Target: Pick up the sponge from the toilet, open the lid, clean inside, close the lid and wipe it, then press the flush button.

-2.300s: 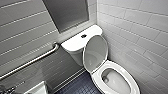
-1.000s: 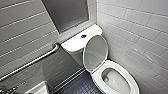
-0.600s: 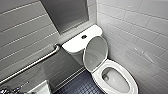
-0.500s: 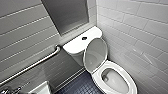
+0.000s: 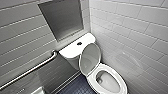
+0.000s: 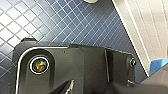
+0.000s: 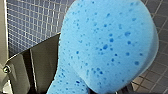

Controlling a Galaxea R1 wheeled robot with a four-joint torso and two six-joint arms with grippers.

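Right claw [image 7: 75, 86] clenched on the sponge [image 7: 107, 45], as judged from the sponge hanging free just ahead of the claw, with the blue tiled floor [image 7: 30, 22] well below it. The grip itself is hidden behind the sponge. Left claw [image 6: 97, 88] hangs over the same floor; whether it is released or clenched cannot be told.

In the head view, the toilet [image 5: 119, 76] stands in the corner of a white-tiled room. The lid [image 5: 90, 58] is raised, leaning back against the tank [image 5: 72, 51], and the bowl is exposed. The flush button [image 5: 79, 43] sits in the middle of the tank top.

Progress, as judged: the sponge is picked up and the lid is open. Whether the bowl has been cleaned cannot be told. Left to do: closing the lid, wiping it, and pressing the flush button.
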